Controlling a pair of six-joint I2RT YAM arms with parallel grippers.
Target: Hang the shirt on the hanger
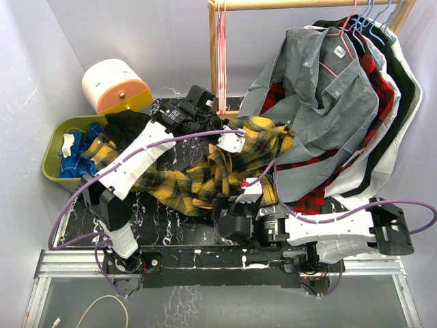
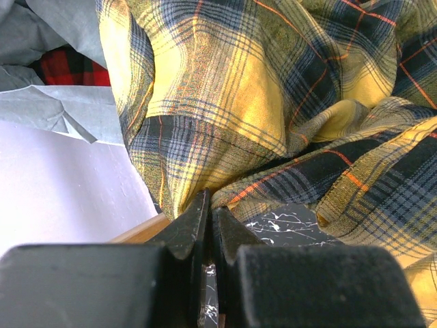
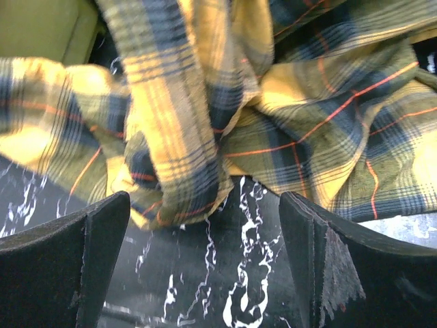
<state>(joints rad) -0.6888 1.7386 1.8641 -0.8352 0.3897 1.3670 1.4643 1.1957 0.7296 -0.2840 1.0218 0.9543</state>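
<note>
The shirt (image 1: 194,174) lies crumpled on the table (image 1: 171,222) between your arms, the pink hanger (image 1: 220,61) dangling from the rail (image 1: 287,5) behind. Your left gripper (image 2: 208,212) has its jaws closed, apparently pinching a fold at the far edge; your right gripper (image 3: 205,201) holds its jaws wide over the near hem. Soft, light and floppy, the flannel will likely sag from any loose pinch, so take it at the collar or a shoulder seam.

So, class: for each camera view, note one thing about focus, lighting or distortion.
Top external: even soft light, sharp, walls leaning from wide-angle distortion. Left wrist: the shirt is crisp and bright, the left hand a dark, blurred mass up close. Right wrist: the right hand is dark and unlit, the shirt slightly soft there.
</note>
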